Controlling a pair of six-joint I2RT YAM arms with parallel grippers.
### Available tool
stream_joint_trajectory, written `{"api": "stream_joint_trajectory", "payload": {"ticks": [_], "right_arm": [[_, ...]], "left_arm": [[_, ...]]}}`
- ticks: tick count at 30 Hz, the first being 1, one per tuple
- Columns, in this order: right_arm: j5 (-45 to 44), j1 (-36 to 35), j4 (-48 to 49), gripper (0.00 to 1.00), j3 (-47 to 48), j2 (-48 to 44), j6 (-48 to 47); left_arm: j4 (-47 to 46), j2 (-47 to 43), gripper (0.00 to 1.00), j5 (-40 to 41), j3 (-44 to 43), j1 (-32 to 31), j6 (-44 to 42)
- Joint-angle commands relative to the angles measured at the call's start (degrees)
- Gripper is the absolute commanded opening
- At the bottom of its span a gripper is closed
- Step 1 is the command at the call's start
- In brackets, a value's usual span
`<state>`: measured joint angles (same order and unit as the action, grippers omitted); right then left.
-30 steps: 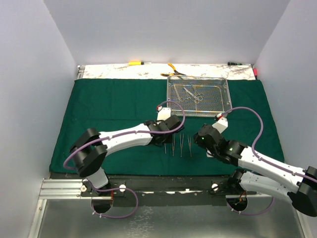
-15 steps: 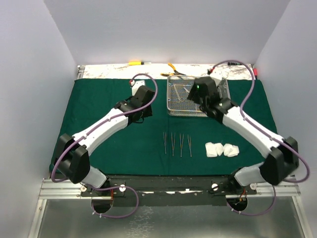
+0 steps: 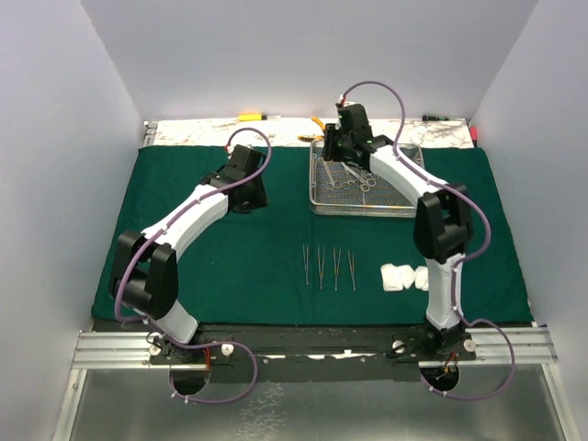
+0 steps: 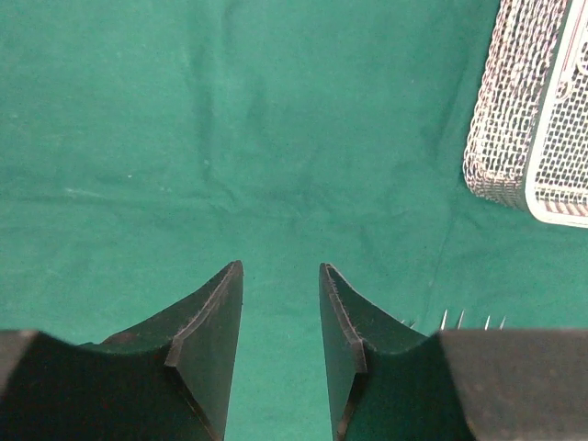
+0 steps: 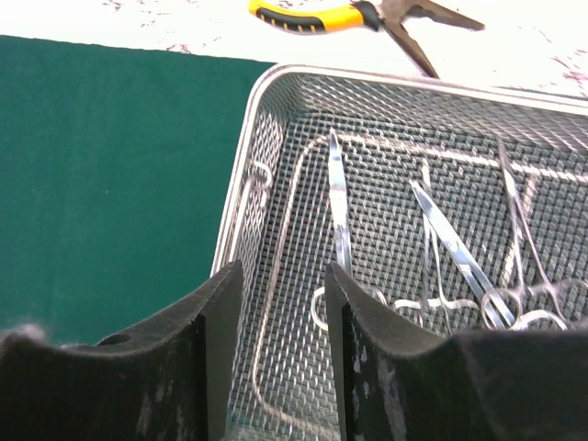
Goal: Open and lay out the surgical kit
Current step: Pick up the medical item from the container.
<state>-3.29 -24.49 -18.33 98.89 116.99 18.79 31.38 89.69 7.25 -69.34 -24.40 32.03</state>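
Observation:
The dark green cloth point(image 3: 230, 248) lies spread flat over the table. At its back, just right of centre, stands the wire-mesh tray point(image 3: 367, 213) with silver clamps point(image 3: 358, 176) inside. A row of tweezers point(image 3: 328, 266) and three white gauze rolls point(image 3: 409, 277) lie on the cloth near the front. My right gripper point(image 3: 333, 147) hangs over the tray's left end, open, with bare mesh between the fingers point(image 5: 283, 271); the clamps point(image 5: 459, 257) lie just right of it. My left gripper point(image 3: 249, 196) hovers open over bare cloth point(image 4: 280, 268), left of the tray point(image 4: 514, 110). Tweezer tips point(image 4: 473, 320) peek in beside its right finger.
Yellow-handled pliers point(image 3: 322, 131) point(image 5: 322, 14) lie just behind the tray on the white marbled strip point(image 3: 202, 133). A yellow-handled screwdriver point(image 3: 250, 117) lies further left along that strip. White walls close in the left, right and back.
Both arms swung from the front of the cloth toward the back. The right gripper left the gauze rolls and reached the tray's left end; the left moved to the cloth left of the tray.

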Motion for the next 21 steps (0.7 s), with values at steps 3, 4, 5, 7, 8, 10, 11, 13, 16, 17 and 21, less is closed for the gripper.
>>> {"api": "stream_joint_trajectory", "payload": {"ticks": [3,4,5,7,8,10,11,13,16,17,21], "right_arm": [[0.7,-0.3,-10.7,0.41,13.5,12.3,-6.5],[0.6,-0.4,-11.2,0.4,14.5,13.4,-6.9],[0.7,-0.4,-11.6,0.39,15.2,14.2,-7.3],[0.5,-0.4,-12.3,0.39,16.0,15.4,-7.9],[0.9,-0.4,-12.8,0.39,16.4,16.0,-8.3],[1.5,-0.5,-14.5,0.38,17.6,17.4,-8.9],[1.5,-0.5,-15.6,0.37,18.3,18.3,-8.9],[0.3,-0.5,-17.2,0.36,18.9,19.3,-8.9],[-1.2,-0.4,-17.4,0.36,18.2,19.5,-9.8],[-1.3,-0.4,-17.6,0.36,18.4,19.8,-10.2],[-0.2,-0.4,-19.3,0.36,20.3,21.7,-11.4]], "left_arm": [[-0.3,2.7,0.4,-5.1,-1.9,2.3,-2.6],[-0.3,2.9,0.4,-5.1,-1.9,2.9,-2.7],[-0.3,3.0,0.4,-5.0,-1.7,3.4,-2.8],[-0.3,3.4,0.4,-4.8,-1.5,4.3,-2.9],[-0.4,3.7,0.4,-4.7,-1.3,4.7,-3.2],[-1.0,4.0,0.39,-3.5,-0.4,5.1,-3.6],[-1.3,4.1,0.39,-2.8,0.2,5.4,-3.9],[-1.7,4.4,0.38,-0.6,1.3,5.5,-4.3],[-2.2,4.8,0.37,2.5,2.8,5.7,-4.7],[-2.3,4.8,0.36,3.2,3.1,5.8,-4.8],[-2.6,4.5,0.35,4.6,4.8,6.8,-5.0]]}}
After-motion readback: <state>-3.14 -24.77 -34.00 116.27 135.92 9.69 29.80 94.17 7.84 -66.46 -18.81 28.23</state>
